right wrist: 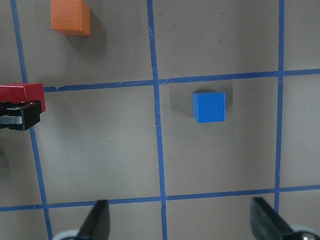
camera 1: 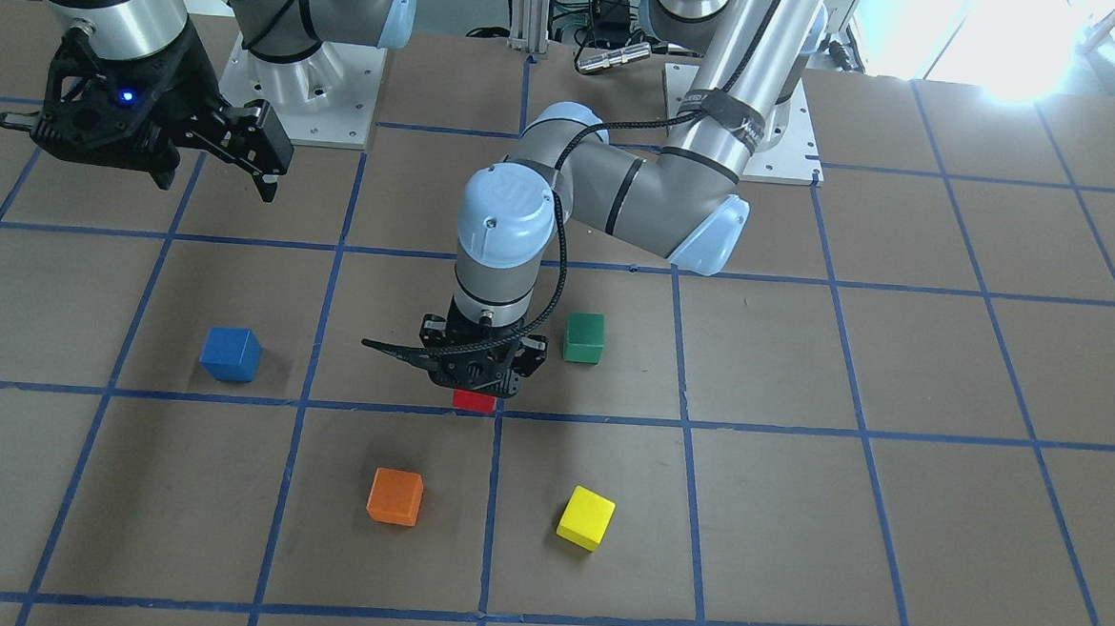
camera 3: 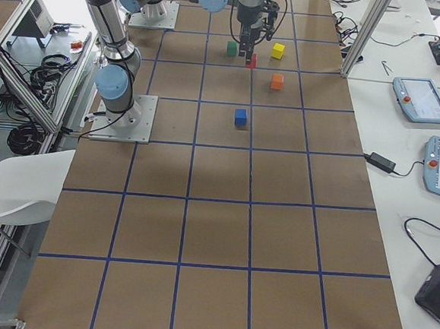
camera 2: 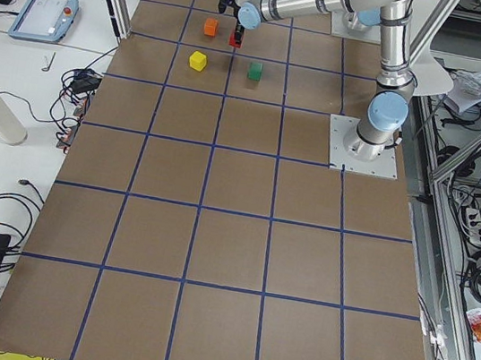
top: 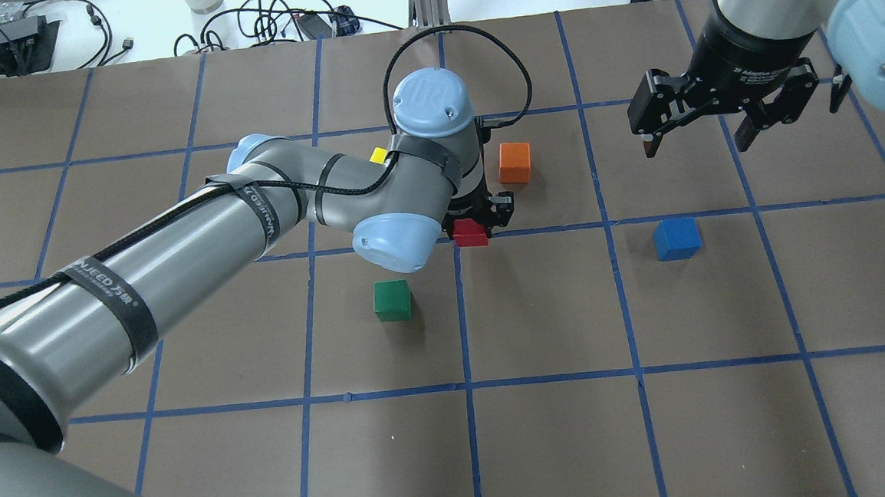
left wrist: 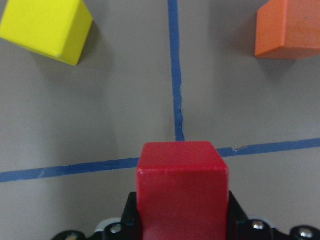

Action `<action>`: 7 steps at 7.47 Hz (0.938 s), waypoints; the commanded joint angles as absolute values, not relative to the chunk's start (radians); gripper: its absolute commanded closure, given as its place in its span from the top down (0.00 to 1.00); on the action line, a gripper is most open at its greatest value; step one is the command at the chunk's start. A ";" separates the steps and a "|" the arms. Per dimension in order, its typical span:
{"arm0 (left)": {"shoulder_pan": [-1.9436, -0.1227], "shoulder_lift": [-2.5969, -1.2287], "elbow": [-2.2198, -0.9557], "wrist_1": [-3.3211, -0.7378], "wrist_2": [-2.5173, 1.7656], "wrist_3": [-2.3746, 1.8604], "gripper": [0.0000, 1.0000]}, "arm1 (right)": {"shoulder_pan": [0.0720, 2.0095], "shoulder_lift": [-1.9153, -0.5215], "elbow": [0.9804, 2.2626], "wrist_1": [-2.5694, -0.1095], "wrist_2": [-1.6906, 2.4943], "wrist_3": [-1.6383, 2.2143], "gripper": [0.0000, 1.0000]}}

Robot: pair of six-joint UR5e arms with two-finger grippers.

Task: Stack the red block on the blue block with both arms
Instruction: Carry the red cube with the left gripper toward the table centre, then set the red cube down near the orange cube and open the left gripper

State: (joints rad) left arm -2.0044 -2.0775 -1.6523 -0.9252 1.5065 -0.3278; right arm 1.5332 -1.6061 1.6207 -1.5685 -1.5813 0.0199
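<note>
The red block (camera 1: 474,401) sits between the fingers of my left gripper (camera 1: 477,385), which is shut on it, low over a crossing of blue tape lines. The block fills the bottom of the left wrist view (left wrist: 182,190) and shows in the overhead view (top: 470,233). I cannot tell whether it touches the table. The blue block (top: 676,238) stands alone on the table, to the right of the red block in the overhead view. My right gripper (top: 701,137) is open and empty, raised above and beyond the blue block. The blue block (right wrist: 209,107) also shows in the right wrist view.
A green block (top: 392,299) stands near the left gripper. An orange block (top: 515,162) stands just beyond the left gripper. A yellow block (camera 1: 586,518) stands beside the orange one, mostly hidden by the arm in the overhead view. The brown table (top: 546,442) has a blue tape grid.
</note>
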 commanded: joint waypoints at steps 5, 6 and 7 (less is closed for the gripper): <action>-2.010 -2.033 -1.623 -1.023 1.520 -0.333 1.00 | 1.535 -1.606 1.621 -1.569 -1.577 0.020 1.00; -1.949 -1.979 -1.597 -1.087 1.522 -0.328 1.00 | 1.543 -1.605 1.627 -1.565 -1.568 0.053 1.00; -1.866 -1.924 -1.548 -1.177 1.522 -0.315 1.00 | 1.554 -1.592 1.634 -1.568 -1.501 0.206 1.00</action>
